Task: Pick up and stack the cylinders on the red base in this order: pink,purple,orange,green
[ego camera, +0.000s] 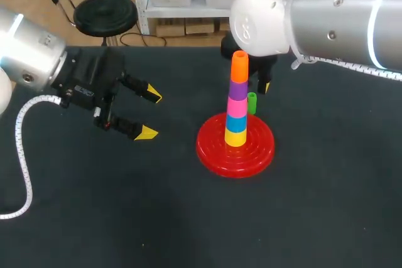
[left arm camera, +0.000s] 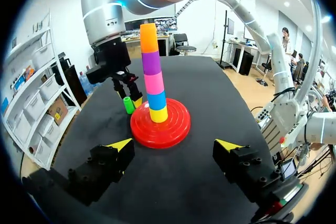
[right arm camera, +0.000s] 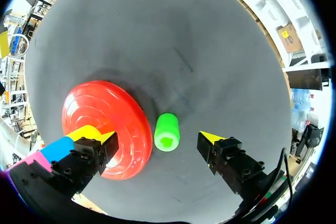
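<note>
The red base (ego camera: 260, 149) holds a tower of yellow, blue, pink (ego camera: 237, 106), purple (ego camera: 237, 89) and orange (ego camera: 239, 67) cylinders, bottom to top. The green cylinder (ego camera: 252, 103) stands on the black table just behind the base. My right gripper (ego camera: 256, 86) hangs over it, open. In the right wrist view the green cylinder (right arm camera: 167, 132) lies below and between the spread fingers of the right gripper (right arm camera: 159, 138), untouched, beside the base (right arm camera: 100, 108). My left gripper (ego camera: 149, 114) is open and empty, left of the base. The left wrist view faces the tower (left arm camera: 153, 74) and green cylinder (left arm camera: 128, 105).
The black tabletop (ego camera: 326, 205) is bare around the base on the front and right. My right arm (ego camera: 326, 17) crosses above the table's far right. A white cable (ego camera: 22, 155) trails from my left arm at the left edge.
</note>
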Robot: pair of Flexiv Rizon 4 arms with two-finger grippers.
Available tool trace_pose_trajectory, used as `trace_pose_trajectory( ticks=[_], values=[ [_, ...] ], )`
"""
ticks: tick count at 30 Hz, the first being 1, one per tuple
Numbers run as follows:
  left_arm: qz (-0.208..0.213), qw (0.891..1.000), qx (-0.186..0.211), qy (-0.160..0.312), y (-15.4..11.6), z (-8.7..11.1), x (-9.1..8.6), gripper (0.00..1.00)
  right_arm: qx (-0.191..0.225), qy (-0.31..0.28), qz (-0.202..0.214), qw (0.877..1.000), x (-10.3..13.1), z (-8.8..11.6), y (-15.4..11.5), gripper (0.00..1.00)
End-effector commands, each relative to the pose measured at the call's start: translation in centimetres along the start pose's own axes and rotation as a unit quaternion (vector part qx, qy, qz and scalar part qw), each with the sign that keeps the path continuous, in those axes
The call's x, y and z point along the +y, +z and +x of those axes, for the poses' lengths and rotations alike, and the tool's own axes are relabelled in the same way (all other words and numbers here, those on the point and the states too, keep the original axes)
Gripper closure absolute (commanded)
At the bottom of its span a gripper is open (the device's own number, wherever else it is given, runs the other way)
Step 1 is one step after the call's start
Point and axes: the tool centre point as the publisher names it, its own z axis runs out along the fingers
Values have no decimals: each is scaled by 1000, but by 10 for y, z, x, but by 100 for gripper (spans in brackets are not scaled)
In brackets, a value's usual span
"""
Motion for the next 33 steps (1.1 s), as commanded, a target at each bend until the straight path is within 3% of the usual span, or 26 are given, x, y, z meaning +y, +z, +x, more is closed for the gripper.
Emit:
trace_pose_trajectory(
  ticks=[1,33],
  values=[
    [-1,1000,-1,1,1,1,0,0,0,0,-7,1000,-1,1,0,100],
    [-1,1000,-1,1,1,1,0,0,5,3,-5,1000,-1,4,0,100]
  ],
)
